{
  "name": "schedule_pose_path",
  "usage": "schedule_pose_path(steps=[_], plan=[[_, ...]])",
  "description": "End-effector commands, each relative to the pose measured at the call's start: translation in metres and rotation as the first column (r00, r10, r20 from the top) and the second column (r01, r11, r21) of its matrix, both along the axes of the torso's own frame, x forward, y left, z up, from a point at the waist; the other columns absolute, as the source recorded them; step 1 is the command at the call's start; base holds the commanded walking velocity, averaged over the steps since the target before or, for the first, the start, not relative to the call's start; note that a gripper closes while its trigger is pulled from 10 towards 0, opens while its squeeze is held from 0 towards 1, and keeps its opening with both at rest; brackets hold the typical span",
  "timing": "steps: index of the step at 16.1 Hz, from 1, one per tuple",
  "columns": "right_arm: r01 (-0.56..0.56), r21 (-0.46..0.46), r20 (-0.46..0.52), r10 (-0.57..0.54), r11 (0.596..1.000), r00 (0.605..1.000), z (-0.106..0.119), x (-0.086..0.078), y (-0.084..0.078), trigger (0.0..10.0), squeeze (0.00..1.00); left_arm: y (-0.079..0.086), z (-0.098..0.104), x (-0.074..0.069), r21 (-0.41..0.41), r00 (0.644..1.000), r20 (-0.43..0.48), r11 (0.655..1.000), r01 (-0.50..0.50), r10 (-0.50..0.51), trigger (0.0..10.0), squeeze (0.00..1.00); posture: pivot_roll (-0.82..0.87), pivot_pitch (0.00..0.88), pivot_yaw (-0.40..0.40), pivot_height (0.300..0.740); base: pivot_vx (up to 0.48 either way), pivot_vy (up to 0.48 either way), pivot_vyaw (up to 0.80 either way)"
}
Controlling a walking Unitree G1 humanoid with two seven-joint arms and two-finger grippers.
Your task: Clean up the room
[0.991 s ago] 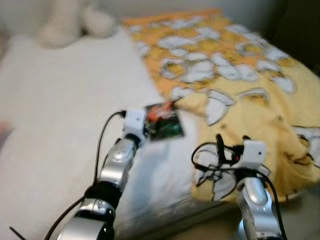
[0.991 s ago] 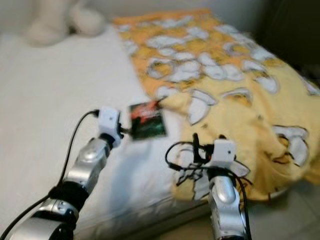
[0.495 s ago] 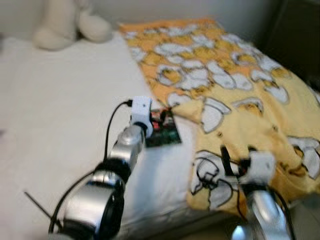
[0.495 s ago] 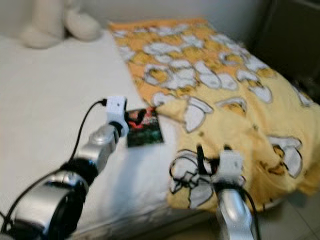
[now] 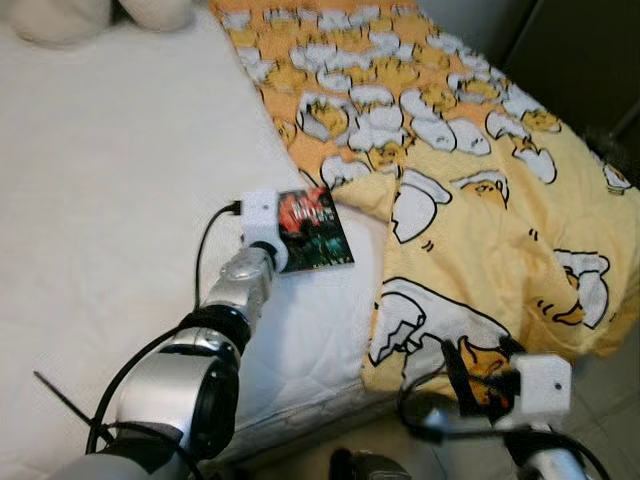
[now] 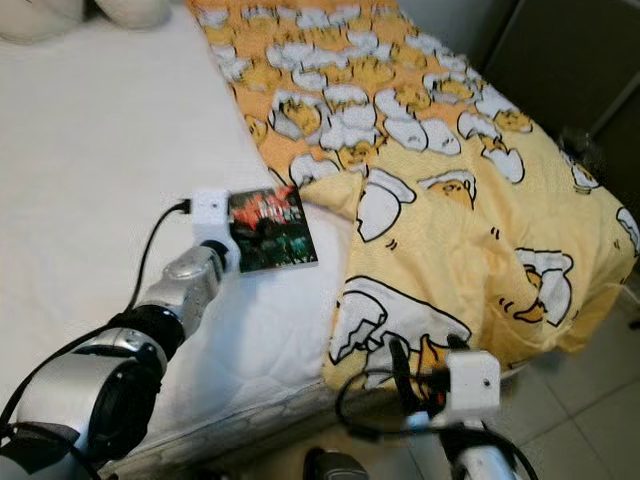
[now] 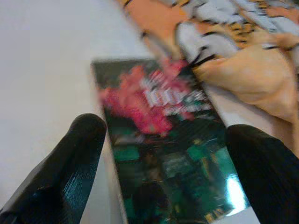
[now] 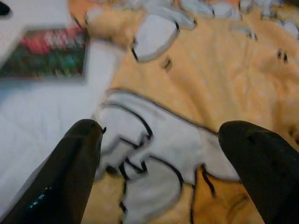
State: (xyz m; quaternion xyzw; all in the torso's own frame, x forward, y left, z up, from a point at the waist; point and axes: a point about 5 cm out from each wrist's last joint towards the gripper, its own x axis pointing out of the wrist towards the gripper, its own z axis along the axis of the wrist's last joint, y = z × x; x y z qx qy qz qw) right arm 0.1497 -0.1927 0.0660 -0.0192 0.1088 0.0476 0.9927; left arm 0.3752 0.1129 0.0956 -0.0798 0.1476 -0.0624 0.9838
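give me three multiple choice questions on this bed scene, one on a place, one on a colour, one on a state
1. Where does the dark rectangular book with red lettering lie?
A. on the floor
B. on the white mattress, beside the blanket's edge
C. on top of the blanket

2. What is the main colour of the egg-patterned blanket?
A. yellow
B. blue
C. grey

3. How are the left gripper fingers?
A. shut on the book
B. open, one on either side of the book
C. shut on the blanket

Answers: 1 B, it rests on the white mattress. 2 A, yellow cloth. 3 B, the left wrist view shows them spread.
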Motion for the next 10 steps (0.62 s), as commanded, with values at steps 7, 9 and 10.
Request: schedule_pose_path(steps=[7,9,10], plan=[[-0.023,-0.005,-0.039,0.023,1.0,0.999,0.012,-0.012,-0.002,10.0,0.0,0.004,-0.02,-0.011,0.023,0.995,-0.07,0.997,-0.068,0.07,10.0,0.0,-0.37,0.234,-0.156,0.74,0.0,0.0,0.0],[-0.021,-0.001,-0.055,0.021,1.0,0.998,0.014,-0.014,-0.002,10.0,0.0,0.001,-0.021,-0.011,0.005,0.995,-0.08,0.998,-0.067,0.067,10.0,0.0,-0.37,0.235,-0.151,0.74,0.0,0.0,0.0],[-0.02,0.002,-0.06,0.02,1.0,0.998,0.013,-0.015,-0.001,10.0,0.0,0.001,-0.023,-0.012,0.019,0.994,-0.089,0.997,-0.069,0.07,10.0,0.0,-0.37,0.234,-0.149,0.74,0.0,0.0,0.0]])
